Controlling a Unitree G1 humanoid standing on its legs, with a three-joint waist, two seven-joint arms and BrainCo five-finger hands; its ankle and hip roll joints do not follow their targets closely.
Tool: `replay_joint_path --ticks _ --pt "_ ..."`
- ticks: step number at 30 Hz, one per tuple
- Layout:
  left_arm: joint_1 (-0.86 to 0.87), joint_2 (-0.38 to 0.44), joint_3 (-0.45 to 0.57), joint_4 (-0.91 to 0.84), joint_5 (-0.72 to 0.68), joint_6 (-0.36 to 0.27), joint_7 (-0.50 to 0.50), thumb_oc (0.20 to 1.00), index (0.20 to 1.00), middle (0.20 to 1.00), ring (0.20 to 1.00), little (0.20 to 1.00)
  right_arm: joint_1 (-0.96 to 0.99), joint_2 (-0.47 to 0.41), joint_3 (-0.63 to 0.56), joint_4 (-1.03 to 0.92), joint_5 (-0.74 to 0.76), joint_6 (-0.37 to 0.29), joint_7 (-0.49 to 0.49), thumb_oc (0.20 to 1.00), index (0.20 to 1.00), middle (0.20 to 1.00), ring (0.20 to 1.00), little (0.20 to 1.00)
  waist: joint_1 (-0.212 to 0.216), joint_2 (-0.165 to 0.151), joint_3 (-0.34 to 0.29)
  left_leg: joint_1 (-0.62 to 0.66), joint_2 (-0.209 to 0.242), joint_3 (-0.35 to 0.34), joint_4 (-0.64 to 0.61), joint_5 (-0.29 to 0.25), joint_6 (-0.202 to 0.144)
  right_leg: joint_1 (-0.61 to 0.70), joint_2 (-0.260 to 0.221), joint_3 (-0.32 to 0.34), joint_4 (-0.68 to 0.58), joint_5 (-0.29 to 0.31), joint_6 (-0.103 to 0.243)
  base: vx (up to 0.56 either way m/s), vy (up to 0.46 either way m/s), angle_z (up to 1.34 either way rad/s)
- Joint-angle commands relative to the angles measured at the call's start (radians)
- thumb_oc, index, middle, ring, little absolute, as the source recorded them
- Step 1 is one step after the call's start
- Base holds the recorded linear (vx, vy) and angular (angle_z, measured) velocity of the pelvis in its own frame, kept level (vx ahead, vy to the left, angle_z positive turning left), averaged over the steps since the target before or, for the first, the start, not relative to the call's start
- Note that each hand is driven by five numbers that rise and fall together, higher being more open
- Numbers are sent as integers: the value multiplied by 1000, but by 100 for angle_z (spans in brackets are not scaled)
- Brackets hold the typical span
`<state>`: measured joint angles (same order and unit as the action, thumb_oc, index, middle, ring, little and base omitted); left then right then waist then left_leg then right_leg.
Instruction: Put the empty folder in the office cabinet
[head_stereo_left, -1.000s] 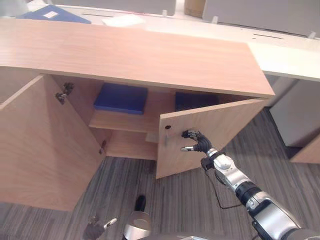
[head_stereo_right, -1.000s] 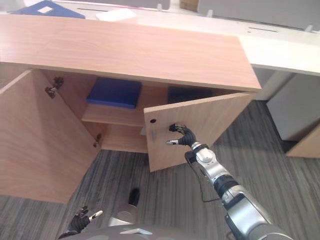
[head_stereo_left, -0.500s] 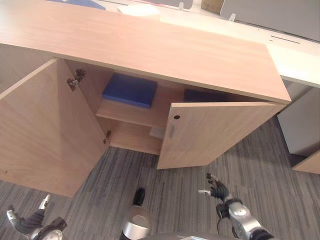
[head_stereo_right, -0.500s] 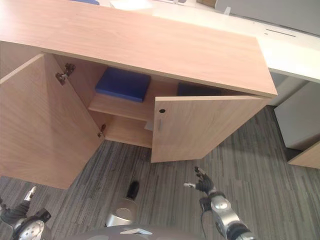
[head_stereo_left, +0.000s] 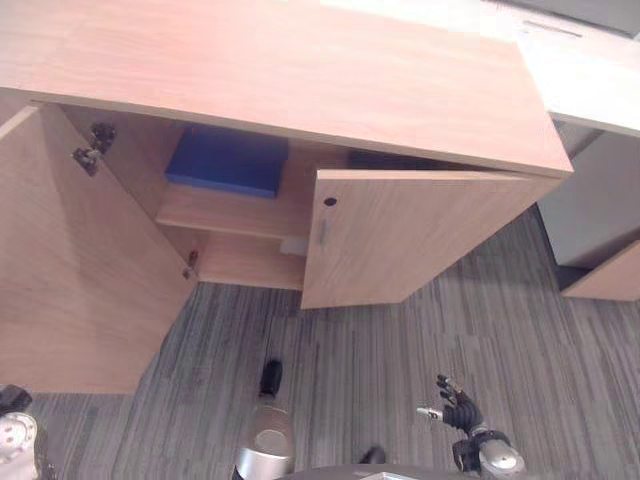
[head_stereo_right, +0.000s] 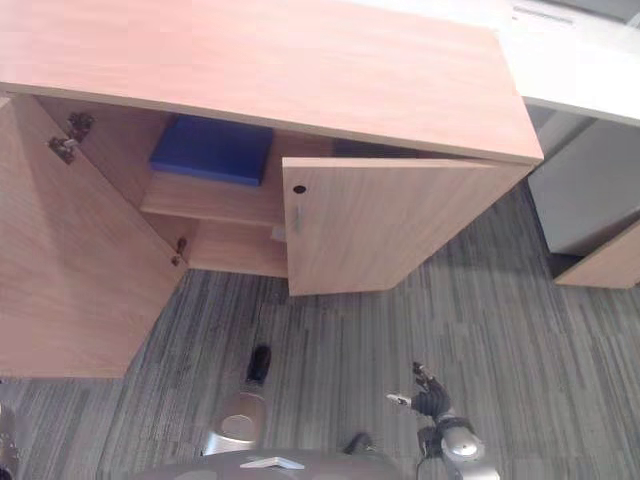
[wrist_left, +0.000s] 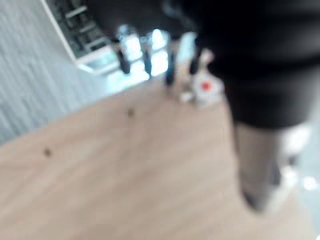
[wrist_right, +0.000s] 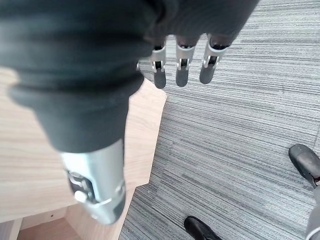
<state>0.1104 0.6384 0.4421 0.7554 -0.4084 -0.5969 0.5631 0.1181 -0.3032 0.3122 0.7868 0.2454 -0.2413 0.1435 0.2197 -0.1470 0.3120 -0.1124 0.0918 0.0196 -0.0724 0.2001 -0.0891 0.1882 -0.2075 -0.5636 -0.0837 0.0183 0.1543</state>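
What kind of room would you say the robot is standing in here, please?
Most likely an office: a low wooden cabinet with both doors open holds a blue folder on its shelf, grey striped carpet covers the floor, and a pale desk stands behind.

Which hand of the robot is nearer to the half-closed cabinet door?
The right hand, low over the carpet in front of the right door. The left hand is by the wide-open left door, farther away.
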Motion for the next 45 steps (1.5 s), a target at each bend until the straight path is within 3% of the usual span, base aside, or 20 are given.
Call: replay_joint_path --ticks 1,7,10,11,15,19,26,39,43,45 --pt "-8 106 36 45 -71 -21 62 1000 1000 1000 1000 1000 -73 -94 15 -26 10 -69 -20 1000 1000 1000 1000 1000 6 48 8 79 -9 97 2 -207 85 -84 15 83 144 -75 -14 -139 44 4" --pt "-32 151 68 38 -95 -12 127 1000 1000 1000 1000 1000 -105 -97 20 -31 17 -67 -20 1000 1000 1000 1000 1000 11 20 52 40 2 100 31 -219 93 -126 19 99 165 -67 -11 -48 2 8" --pt "-57 172 94 30 -75 8 167 1000 1000 1000 1000 1000 -137 -97 25 -27 25 -61 -13 1000 1000 1000 1000 1000 19 -21 84 14 14 106 43 -230 95 -146 31 111 152 -49 -6 -55 -51 14" --pt "-57 172 94 30 -75 8 167 1000 1000 1000 1000 1000 -137 -97 25 -27 25 -61 -13 1000 1000 1000 1000 1000 19 -21 84 14 14 106 43 -230 95 -146 31 111 152 -49 -6 -30 -49 7" --pt "-52 160 93 14 -72 -4 195 1000 1000 1000 1000 1000 -139 -99 21 -24 34 -64 0 1000 1000 1000 1000 1000 23 -37 89 19 18 104 33 -232 95 -147 38 110 143 -43 -1 -14 -44 0" --pt "-20 86 90 -3 -69 -45 238 1000 1000 1000 1000 1000 -136 -99 -1 -11 16 -72 21 1000 1000 1000 1000 1000 34 -44 91 23 20 98 17 -226 88 -139 45 103 129 -47 -4 -33 -23 -1" --pt "6 74 108 -19 -83 -45 143 1000 1000 1000 1000 1000 -144 -127 -19 -10 5 -61 24 1000 1000 1000 1000 1000 38 -39 96 23 24 90 4 -216 79 -144 50 102 132 -56 -11 -37 39 1" --pt "-100 248 89 15 -80 48 106 1000 1000 1000 1000 1000 -163 -174 -16 -28 58 -62 29 1000 1000 1000 1000 1000 3 -62 107 12 48 127 11 -220 64 -164 66 131 130 -53 -12 -42 0 -3" --pt "-128 283 76 33 -89 87 63 1000 1000 1000 1000 1000 -164 -187 -23 -37 81 -53 25 1000 1000 1000 1000 1000 -13 -68 115 9 55 137 19 -222 60 -174 73 146 131 -50 -11 -21 -3 -2" --pt "-141 287 57 35 -85 124 -7 1000 1000 1000 1000 1000 -163 -187 -25 -43 93 -53 20 1000 1000 1000 1000 1000 -21 -73 118 10 60 144 20 -222 58 -179 76 152 131 -45 -9 -36 -45 -2"
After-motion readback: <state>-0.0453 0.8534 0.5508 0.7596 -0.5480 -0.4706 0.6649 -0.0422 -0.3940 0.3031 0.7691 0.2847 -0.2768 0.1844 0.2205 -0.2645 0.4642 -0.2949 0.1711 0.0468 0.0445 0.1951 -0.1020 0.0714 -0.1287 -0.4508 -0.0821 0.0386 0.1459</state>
